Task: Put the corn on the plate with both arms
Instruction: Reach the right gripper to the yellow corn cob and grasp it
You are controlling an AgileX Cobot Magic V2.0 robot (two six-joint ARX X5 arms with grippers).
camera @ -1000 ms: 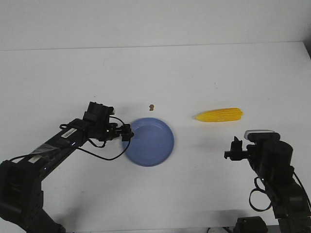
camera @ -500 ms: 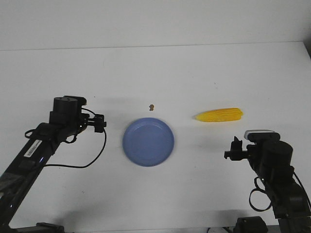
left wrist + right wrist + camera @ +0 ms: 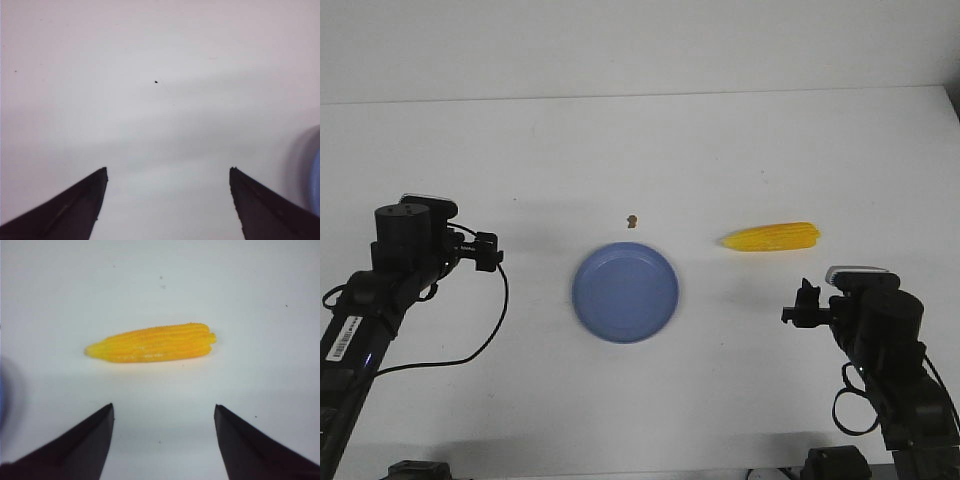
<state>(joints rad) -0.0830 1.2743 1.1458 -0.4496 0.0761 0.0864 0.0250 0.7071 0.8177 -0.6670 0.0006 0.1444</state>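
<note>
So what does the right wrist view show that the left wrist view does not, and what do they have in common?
Only the right wrist view shows the corn, lying flat on the white table beyond the right gripper, pointed end toward the blurred blue edge of the plate. Only the left wrist view shows a tiny dark speck on otherwise bare table ahead of the left gripper. Both show two dark fingers spread wide with nothing between them, the white table, and a blurred sliver of the plate at one edge of the picture.

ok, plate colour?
Periwinkle blue, plain, no pattern. The plate shows best in the front view.
</note>
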